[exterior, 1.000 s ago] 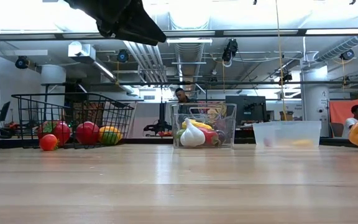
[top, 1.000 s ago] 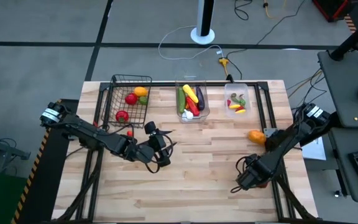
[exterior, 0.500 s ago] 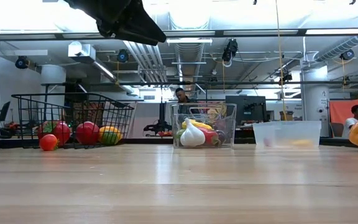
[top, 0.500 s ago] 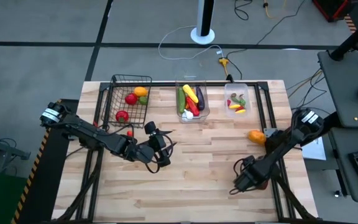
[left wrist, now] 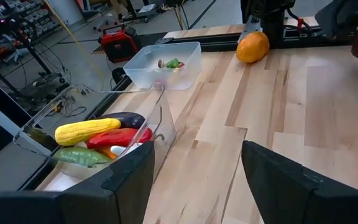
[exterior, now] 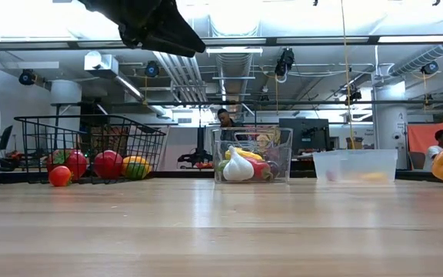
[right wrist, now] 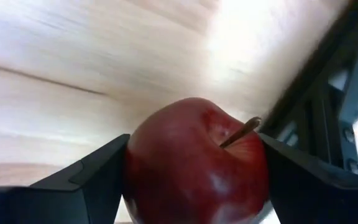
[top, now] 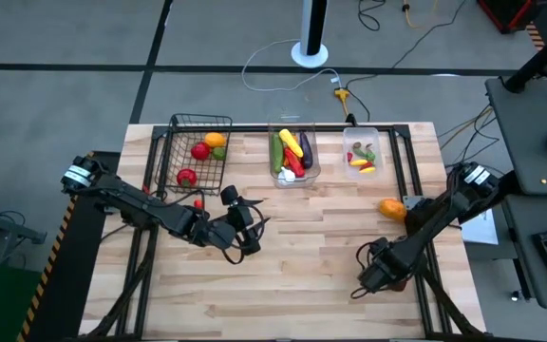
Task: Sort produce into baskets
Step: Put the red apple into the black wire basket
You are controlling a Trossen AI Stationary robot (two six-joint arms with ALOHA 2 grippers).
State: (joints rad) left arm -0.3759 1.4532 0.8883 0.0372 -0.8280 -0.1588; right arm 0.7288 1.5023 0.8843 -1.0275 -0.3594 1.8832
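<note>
My right gripper (top: 373,278) points steeply down near the table's right near corner, its fingers on either side of a dark red apple (right wrist: 194,155) with a brown stem. My left gripper (left wrist: 197,180) hangs open above the middle of the table (top: 254,235) with nothing between its fingers. An orange fruit (top: 392,208) lies on the wood at the right. At the far edge stand a black wire basket (top: 198,152), a taller clear bin (top: 292,157) holding long vegetables, and a shallower clear bin (top: 361,152). My right gripper has the apple between its two fingers (right wrist: 98,180), one against each side of its widest part (right wrist: 135,171). It comes from above, slanting steeply down. The apple fills the whole gap, its stem leaning toward one finger. Whether it rests on the wood, I cannot tell.
A small red fruit (top: 198,202) lies on the table just outside the wire basket's near side. The table's dark frame (right wrist: 328,99) runs close beside the apple. Bare wood stretches across the middle and the near part of the table (top: 311,285).
</note>
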